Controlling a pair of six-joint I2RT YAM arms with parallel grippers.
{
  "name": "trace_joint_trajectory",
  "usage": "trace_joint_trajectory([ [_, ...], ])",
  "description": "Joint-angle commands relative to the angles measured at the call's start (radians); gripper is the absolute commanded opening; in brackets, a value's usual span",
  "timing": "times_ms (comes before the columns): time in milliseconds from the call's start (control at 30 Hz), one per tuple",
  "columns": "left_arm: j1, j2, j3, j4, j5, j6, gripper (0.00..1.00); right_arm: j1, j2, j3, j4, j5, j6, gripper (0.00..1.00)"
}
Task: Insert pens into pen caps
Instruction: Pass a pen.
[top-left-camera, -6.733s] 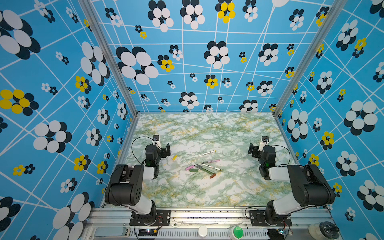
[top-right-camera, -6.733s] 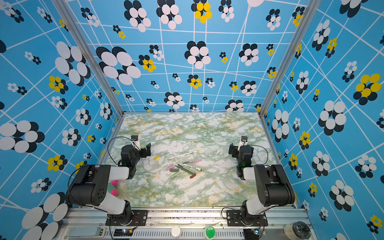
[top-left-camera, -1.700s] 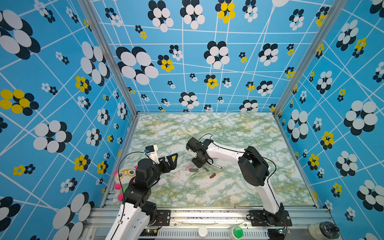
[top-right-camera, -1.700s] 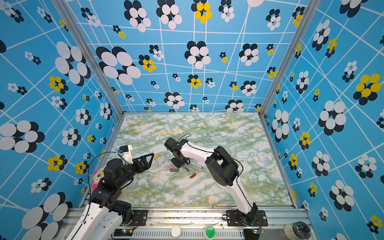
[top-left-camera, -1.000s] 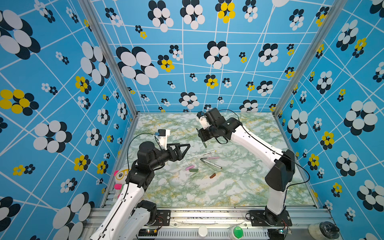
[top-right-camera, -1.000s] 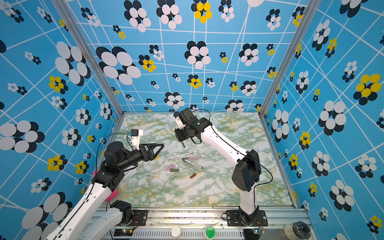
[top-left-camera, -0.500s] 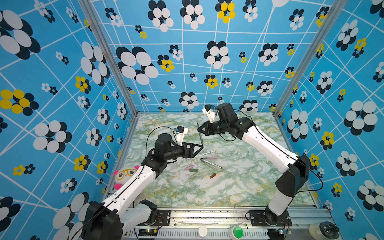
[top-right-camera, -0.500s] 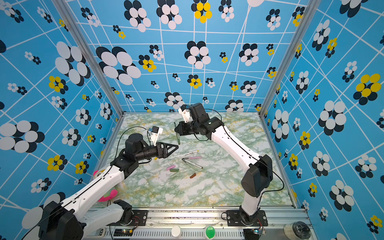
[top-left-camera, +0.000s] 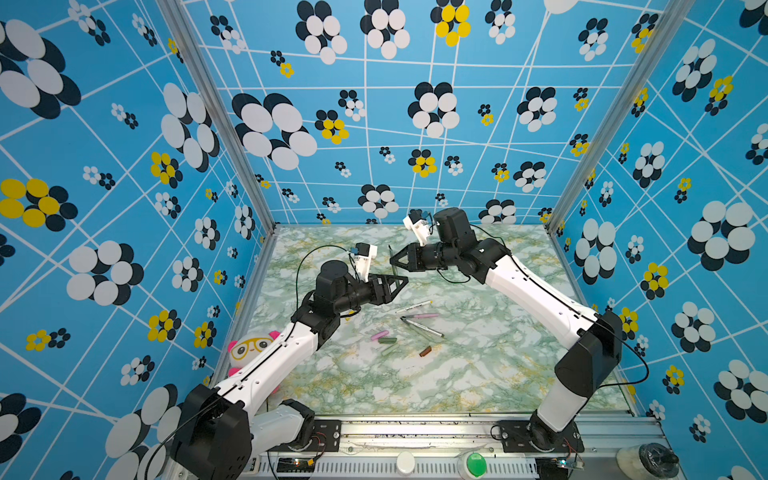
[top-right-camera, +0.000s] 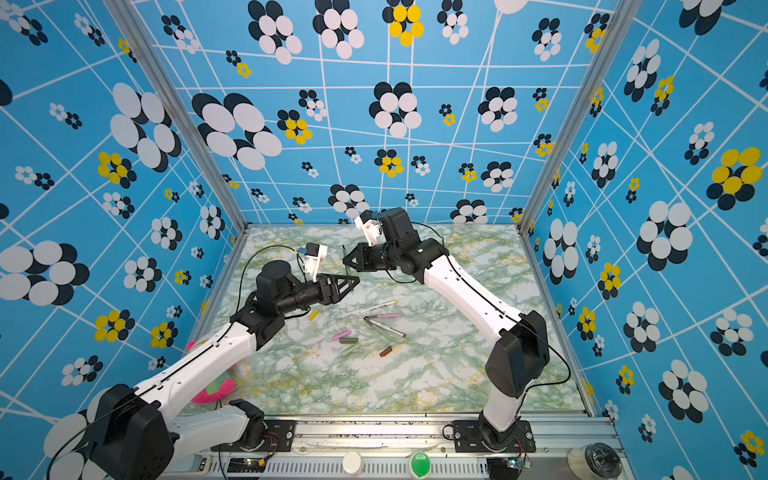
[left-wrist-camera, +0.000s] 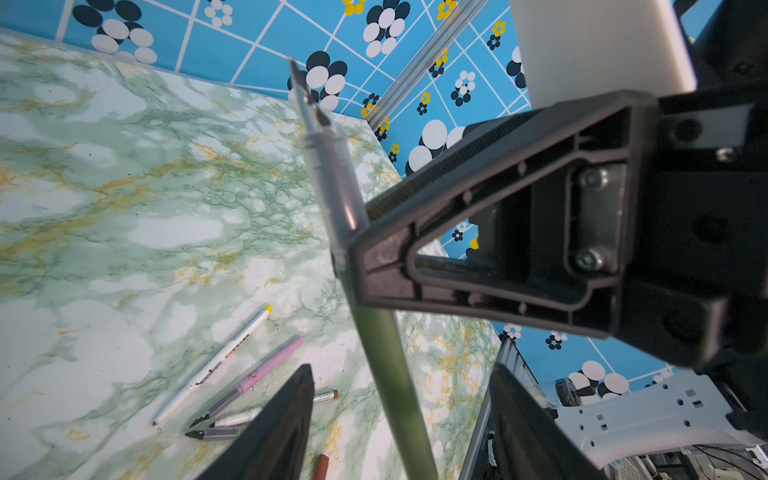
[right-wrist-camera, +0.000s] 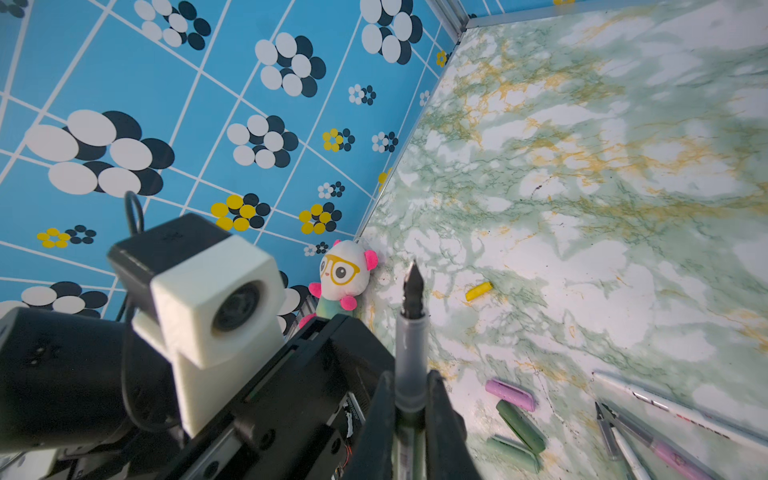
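Plush toy (top-left-camera: 249, 349) at the far left edge, not involved. Yellow cap (top-right-camera: 313, 314) lies alone on the tabletop (top-left-camera: 478, 374), under the left arm.

Left end effector (top-left-camera: 402, 282) is up in the air with its jaws partly apart, straddling the lower barrel of the dark green pen (top-left-camera: 390, 252). The left wrist view shows a gap on either side of the barrel, so no contact that I can see. The pen stands near upright in mid-air, nib up, well above the tabletop.

Right end effector (top-left-camera: 392, 262) is clamped tight on it higher up, about where the clear section meets the green barrel.

Reads as a handover or regrasp, my guess. To do it well:
- The left jaws should close square and centred on the green barrel, clear of the right end effector.
- The right should let go only once the left has a firm pinch, else the pen tips or drops.
- Keep the nib end free for a cap.

Lower on the tabletop lie the pink cap (top-left-camera: 379, 335), dark green cap (top-left-camera: 387, 340), pale grey-green cap (top-left-camera: 388, 350) and brown cap (top-left-camera: 425, 351), none on a pen.

Further right, a loose bunch, uncapped: white pen with a yellow end (top-left-camera: 413, 306), pink pen (top-left-camera: 419, 316), two more pens (top-left-camera: 424, 328).
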Motion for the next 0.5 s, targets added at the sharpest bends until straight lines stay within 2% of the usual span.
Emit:
trace_joint_trajectory([
  [0,-0.006,0.005,0.024,0.044,-0.033,-0.01,0.59,0.0,-0.032,-0.024,0.037,-0.033,0.016,0.1],
  [300,-0.004,0.02,0.027,0.049,-0.057,-0.014,0.44,0.0,-0.045,-0.05,0.069,-0.052,0.019,0.1],
  [333,-0.005,0.021,0.028,0.047,-0.058,-0.014,0.38,0.0,-0.048,-0.054,0.075,-0.051,0.019,0.1],
  [467,-0.004,0.024,0.028,0.04,-0.06,-0.014,0.29,0.001,-0.055,-0.064,0.095,-0.052,0.022,0.1],
])
